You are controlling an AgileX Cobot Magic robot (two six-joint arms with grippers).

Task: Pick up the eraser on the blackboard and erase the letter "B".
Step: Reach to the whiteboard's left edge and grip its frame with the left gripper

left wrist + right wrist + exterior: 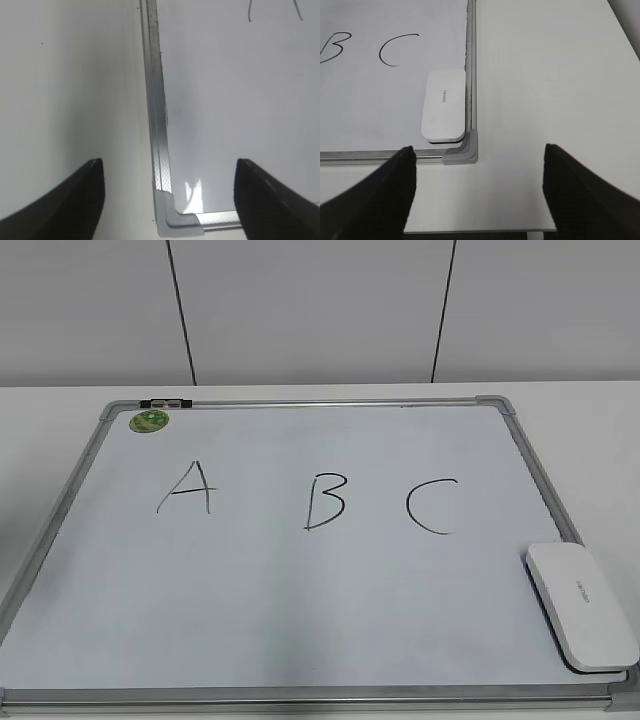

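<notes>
The blackboard [300, 610] is a white board with a grey frame, lying flat on the white table. The black letter "B" [325, 501] stands between an "A" [187, 488] and a "C" [433, 506]. A white box [582, 604] lies at the board's front right corner; it also shows in the right wrist view [444, 106], with "B" [332, 47] at the left edge there. My right gripper [478, 167] is open and empty, in front of that corner, above the bare table. My left gripper [169, 177] is open and empty over the board's front left corner [175, 220]. Neither gripper shows in the exterior view.
The round green eraser [149, 421] sits at the board's back left, beside a small black clip [165, 402] on the frame. A white wall stands behind the table. The table's front edge [480, 231] lies just below my right gripper.
</notes>
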